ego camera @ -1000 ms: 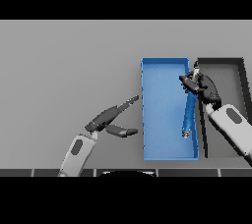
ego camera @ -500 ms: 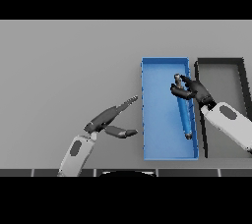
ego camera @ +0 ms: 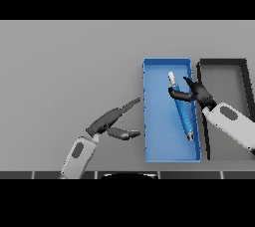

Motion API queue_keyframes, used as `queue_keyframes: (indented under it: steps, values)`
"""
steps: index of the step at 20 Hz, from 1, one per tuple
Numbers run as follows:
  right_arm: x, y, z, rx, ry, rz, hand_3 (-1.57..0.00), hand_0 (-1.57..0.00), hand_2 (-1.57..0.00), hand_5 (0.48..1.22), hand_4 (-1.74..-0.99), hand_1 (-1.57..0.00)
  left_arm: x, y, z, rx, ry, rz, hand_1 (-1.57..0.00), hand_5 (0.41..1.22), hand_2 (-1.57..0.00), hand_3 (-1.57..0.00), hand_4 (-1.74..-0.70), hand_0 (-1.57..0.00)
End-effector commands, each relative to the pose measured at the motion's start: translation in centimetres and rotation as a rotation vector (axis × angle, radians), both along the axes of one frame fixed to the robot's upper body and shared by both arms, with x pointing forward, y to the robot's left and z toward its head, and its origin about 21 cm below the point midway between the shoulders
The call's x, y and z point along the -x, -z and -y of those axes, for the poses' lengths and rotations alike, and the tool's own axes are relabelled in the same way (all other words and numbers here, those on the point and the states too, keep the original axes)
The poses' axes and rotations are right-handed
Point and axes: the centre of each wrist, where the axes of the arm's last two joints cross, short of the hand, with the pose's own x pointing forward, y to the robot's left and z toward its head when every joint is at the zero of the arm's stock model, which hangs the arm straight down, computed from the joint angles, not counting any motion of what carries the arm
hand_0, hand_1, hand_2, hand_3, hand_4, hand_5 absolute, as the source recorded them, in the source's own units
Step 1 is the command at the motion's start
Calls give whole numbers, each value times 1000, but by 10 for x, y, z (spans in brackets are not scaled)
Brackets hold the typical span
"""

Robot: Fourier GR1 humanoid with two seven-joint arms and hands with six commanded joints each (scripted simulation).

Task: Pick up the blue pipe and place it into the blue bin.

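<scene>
Left hand (ego camera: pixel 107 121) idle over the tabletop near its front edge, fingers straight and relaxed toward the blue bin's left wall, thumb spread, holding nothing; same pose as a second ago.

Blue bin (ego camera: pixel 154 141) standing toward the tabletop's right side, long axis running front to back. Inside, the blue pipe (ego camera: pixel 182 114) now lying along the bin's floor, pale tip toward the far wall, grey end toward the front right corner. A second ago held higher, steeper and close against the right wall; since then lowered and swung inward toward the middle of the bin.

Right hand (ego camera: pixel 195 93) reaching in over the bin's right wall, fingers spread open over the pipe's upper part, pipe let go, though contact hard to judge. Beyond it, a dark bin (ego camera: pixel 244 69) at the tabletop's right edge.

Judged: placement all but done; only withdrawing left.
</scene>
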Motion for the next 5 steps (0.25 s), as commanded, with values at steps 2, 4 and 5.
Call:
queue_keyframes:
  steps: [2, 4, 5]
  values:
    - [0, 1, 2, 3, -6, -12, -3, -6, -5, 658, -1022, -5, 0, 1, -4, 10, 1, 9, 1, 431, 1, 1, -885, 1]
    - [0, 1, 3, 14, -10, -6, -3, -6, -5, 649, -1022, -5, 0, 1, -1, 4, 9, 4, 1, 431, 1, 1, -885, 1]
    - [0, 0, 5, 8, -4, -4, -3, -6, -5, 643, -1022, -5, -1, 2, 1, 1, 5, 5, 1, 431, 1, 1, -885, 1]
